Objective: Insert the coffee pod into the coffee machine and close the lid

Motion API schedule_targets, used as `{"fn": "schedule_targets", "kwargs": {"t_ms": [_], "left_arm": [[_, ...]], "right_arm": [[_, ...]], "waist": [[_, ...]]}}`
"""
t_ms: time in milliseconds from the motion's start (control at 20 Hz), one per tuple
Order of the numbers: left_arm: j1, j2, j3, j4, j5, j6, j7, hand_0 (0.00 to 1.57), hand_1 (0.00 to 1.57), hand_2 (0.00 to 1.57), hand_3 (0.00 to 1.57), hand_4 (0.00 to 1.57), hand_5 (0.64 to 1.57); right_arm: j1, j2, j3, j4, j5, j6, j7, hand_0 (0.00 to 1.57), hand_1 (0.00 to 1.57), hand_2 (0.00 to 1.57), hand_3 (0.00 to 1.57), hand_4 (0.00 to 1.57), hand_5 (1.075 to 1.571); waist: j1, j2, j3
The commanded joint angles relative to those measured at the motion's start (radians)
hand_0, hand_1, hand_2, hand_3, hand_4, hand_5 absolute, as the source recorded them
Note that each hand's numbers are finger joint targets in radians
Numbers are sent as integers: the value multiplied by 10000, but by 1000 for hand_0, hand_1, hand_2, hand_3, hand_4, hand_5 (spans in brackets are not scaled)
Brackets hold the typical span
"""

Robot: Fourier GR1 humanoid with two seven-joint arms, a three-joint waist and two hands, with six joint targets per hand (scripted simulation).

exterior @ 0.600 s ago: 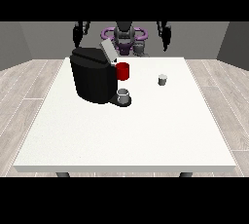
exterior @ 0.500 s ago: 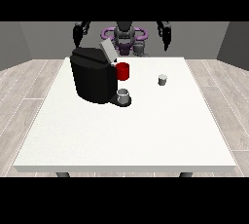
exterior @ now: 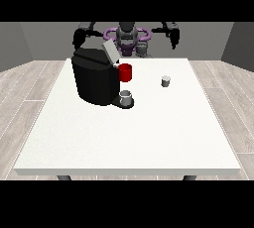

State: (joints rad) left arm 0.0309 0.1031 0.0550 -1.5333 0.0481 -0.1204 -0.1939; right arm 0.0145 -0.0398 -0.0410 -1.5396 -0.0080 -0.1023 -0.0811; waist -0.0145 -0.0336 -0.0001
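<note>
While my arms hang raised behind it, the large white rectangular table [exterior: 129,138] fills the front view, its near part bare and its near edge standing over two dark legs. Pale wood-plank flooring [exterior: 30,88] spreads to either side of it, and grey walls close the room behind me.

Farther in, towards the view's left, stands the bulky black coffee machine [exterior: 94,79]. Its grey lid [exterior: 110,52] is tilted up and open. On the dark drip base at the machine's front sits a small grey metal cup [exterior: 126,96]; I cannot tell whether anything is in it. Just behind and above that cup, touching the machine's side, is a red cylindrical container [exterior: 126,72]; its contents do not show.

To the view's right of the machine, well apart from it, the small grey-white coffee pod [exterior: 166,81] stands upright on the table, touched by neither hand.

At the far edge is my body, with its purple ring. My hand at the view's left [exterior: 78,37] is up above the machine's back corner, and my hand at the view's right [exterior: 173,37] hangs over the far edge. Neither holds anything; how the fingers lie I cannot tell.
</note>
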Motion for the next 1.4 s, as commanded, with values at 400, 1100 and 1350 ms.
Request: {"fn": "schedule_targets", "kwargs": {"t_ms": [400, 1100, 1350], "left_arm": [[-1989, 2057, 1024, 1295, -882, -426, 949, 0, 0, 0, 0, 0, 1571], [-4286, 2846, 1560, 5390, -1530, -590, 543, 0, 0, 0, 0, 0, 1571], [-4377, 2503, 861, 5672, -2416, -116, 892, 0, 0, 0, 0, 0, 1571]], "right_arm": [[-623, -16, -164, -202, -479, 244, 5, 0, 0, 0, 0, 168, 1571], [-1711, 385, 551, -382, 117, -556, 443, 0, 0, 0, 0, 358, 1571], [-1737, -151, -50, 701, -7, -141, 452, 0, 0, 0, 0, 371, 1571]], "waist": [[-750, 820, 0], [-1286, 2156, -6], [-978, 1811, 1]]}}
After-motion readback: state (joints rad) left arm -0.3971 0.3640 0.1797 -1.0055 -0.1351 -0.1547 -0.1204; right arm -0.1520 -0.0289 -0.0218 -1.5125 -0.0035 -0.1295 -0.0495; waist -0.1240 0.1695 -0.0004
